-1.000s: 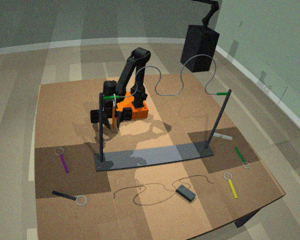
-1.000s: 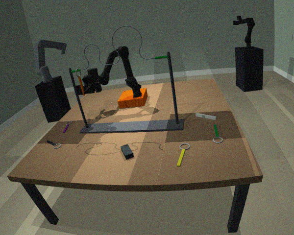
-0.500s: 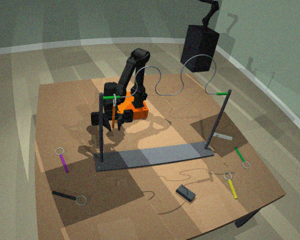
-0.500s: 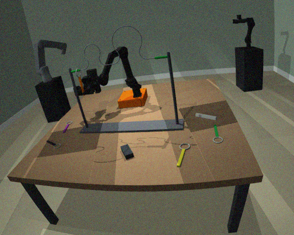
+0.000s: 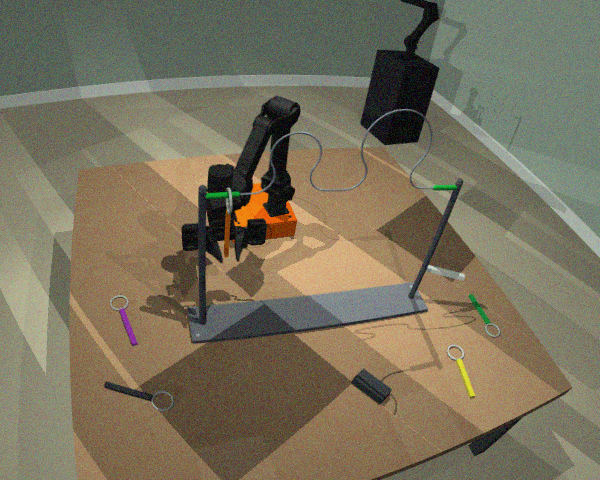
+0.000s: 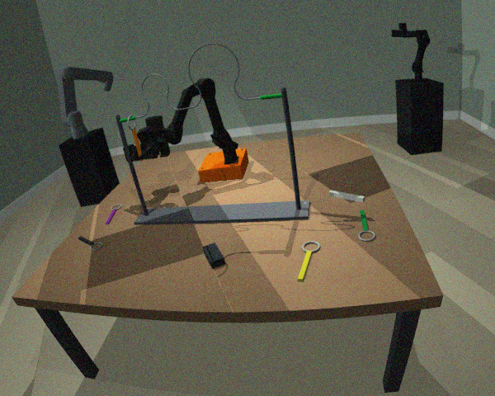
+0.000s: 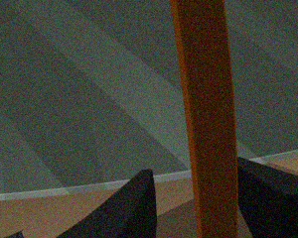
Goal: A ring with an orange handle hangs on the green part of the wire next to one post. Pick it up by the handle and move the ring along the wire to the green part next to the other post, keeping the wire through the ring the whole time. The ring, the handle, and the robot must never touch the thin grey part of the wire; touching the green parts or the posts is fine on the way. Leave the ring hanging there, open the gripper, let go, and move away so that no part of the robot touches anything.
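Note:
The ring [image 5: 231, 200] hangs around the left green part [image 5: 214, 195] [image 6: 123, 120], beside the left post [image 5: 202, 268] [image 6: 137, 183]. Its orange handle [image 5: 227, 229] [image 6: 136, 143] [image 7: 211, 114] points down. My gripper [image 5: 229, 260] [image 7: 192, 174] is open around the lower handle. In the wrist view the handle is close to the right finger, with a gap to the left finger; contact on the right is unclear. The grey wire [image 5: 339, 190] [image 6: 238, 66] curves to the other green part [image 5: 444, 187] [image 6: 271, 96] at the right post [image 5: 436, 237] [image 6: 291, 148].
The posts stand on a grey base [image 5: 341, 310] [image 6: 239, 213]. Purple [image 5: 128, 326], black [image 5: 127, 391], yellow [image 5: 465, 378] and green [image 5: 479, 308] handled rings lie on the table, with a black box [image 5: 371, 385] and a white bar [image 5: 446, 272].

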Available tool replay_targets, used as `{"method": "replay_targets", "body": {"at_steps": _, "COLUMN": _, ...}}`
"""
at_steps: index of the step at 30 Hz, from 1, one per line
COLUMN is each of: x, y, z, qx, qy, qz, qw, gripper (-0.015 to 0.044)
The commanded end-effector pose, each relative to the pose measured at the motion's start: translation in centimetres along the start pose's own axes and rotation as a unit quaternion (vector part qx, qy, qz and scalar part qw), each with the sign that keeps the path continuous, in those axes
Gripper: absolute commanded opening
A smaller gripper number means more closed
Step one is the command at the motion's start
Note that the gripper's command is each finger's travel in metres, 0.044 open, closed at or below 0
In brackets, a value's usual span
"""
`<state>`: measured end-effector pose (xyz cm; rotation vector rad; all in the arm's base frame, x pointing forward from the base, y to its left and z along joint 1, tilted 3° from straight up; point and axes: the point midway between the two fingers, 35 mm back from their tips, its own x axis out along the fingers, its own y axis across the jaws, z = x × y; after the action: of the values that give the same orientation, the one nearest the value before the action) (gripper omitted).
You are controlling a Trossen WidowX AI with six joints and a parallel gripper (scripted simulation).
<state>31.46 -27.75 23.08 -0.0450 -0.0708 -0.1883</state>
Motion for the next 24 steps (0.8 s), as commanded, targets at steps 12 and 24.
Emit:
{"method": "replay_targets", "body": {"at_steps": 12, "x": 0.0, "y": 0.0, "z": 0.0, "qx": 0.000, "qy": 0.000, "qz": 0.000, "qw": 1.000, "gripper": -0.0150}}
{"method": "replay_targets", "body": {"at_steps": 24, "x": 0.0, "y": 0.0, "z": 1.0, "qx": -0.002, "qy": -0.001, "qz": -0.002, "qw": 1.000, "gripper": -0.0150}}
